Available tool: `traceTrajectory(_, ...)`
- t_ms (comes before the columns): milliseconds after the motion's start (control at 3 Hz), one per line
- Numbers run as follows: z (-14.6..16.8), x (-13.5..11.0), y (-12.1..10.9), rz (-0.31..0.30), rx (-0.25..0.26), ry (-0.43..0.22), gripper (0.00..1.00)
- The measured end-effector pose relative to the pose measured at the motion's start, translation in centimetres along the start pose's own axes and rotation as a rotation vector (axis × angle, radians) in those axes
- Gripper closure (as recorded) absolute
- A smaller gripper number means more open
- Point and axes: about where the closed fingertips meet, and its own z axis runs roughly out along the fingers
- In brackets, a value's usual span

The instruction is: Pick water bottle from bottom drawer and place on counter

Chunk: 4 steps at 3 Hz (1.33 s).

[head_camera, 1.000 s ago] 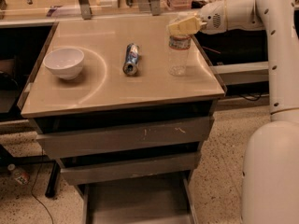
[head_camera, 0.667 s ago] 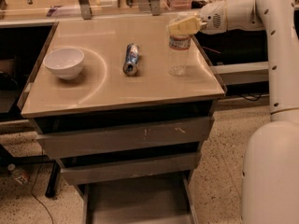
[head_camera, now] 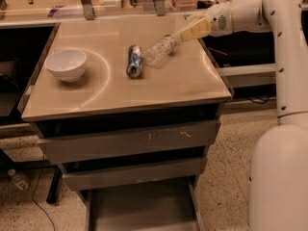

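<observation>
Claw (head_camera: 182, 34): above the bench's (head_camera: 120, 93) right rear; grip cannot be told.
Water bottle (head_camera: 160, 51): tilted, cap at claw, beside crushed can (head_camera: 134, 61).

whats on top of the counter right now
On the counter: a white bowl at left, a crushed can in the middle, and the water bottle tilted beside it, neck toward the gripper over the right rear corner. The bottle's cap is hidden at the gripper.
</observation>
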Motion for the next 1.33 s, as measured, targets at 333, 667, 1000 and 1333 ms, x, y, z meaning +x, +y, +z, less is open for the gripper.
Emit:
traceTrajectory(333, 0.0, -0.3, -0.1, -0.01, 0.007, 0.006, 0.0)
traceTrajectory(667, -3.3, -4.0, -0.1, -0.07, 0.121, 0.012, 0.0)
traceTrajectory(1000, -9.2, -9.1, 1.0, -0.128, 0.302, 0.034, 0.0)
traceTrajectory(1333, -9.1, -9.6, 1.3, -0.137, 0.305, 0.037, 0.0)
